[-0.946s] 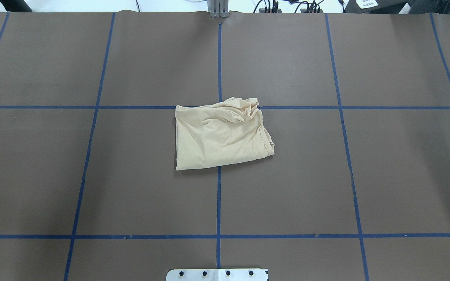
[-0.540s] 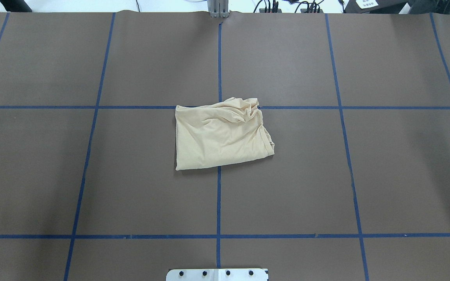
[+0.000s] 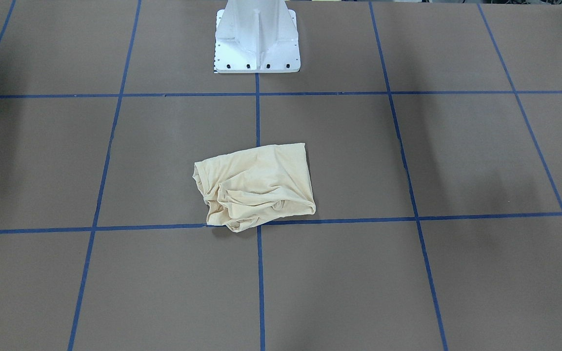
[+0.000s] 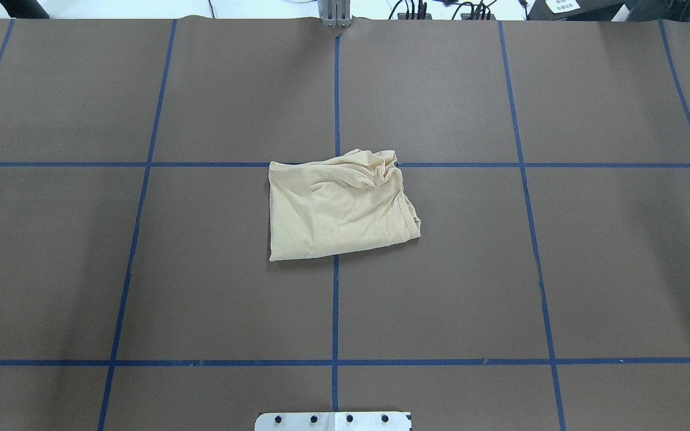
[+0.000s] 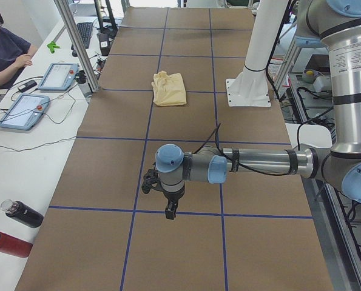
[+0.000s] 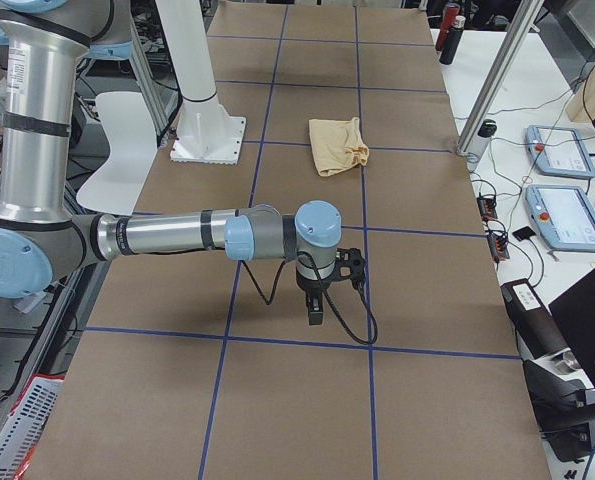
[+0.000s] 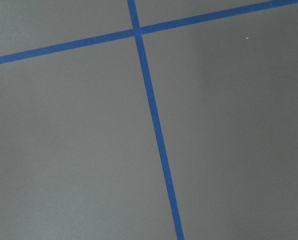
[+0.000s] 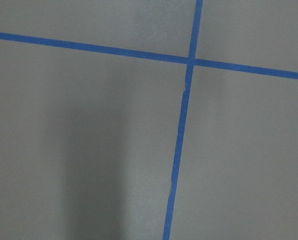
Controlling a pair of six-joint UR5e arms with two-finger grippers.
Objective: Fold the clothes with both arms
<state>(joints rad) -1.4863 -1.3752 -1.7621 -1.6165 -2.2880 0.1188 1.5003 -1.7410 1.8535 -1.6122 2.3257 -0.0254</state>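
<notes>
Lying near pedestal (image 3: 256, 46), shirt (image 4: 336, 209) sits far from left hand (image 5: 170, 209), right hand (image 6: 315, 308); openness untellable.

No visible change vs earlier overhead pics: T-shirt (image 4: 340, 206) has same outline, creases & spot mid-bench (image 4: 501, 269) (bunched corner at far right, as before). Soft shadows (image 4: 680, 269) by the bench's left/right edges may differ, too faint to tell. Left arm (image 5: 259, 162) & right arm (image 6: 167, 235) don't show in overhead view, so no earlier pic to compare.
</notes>
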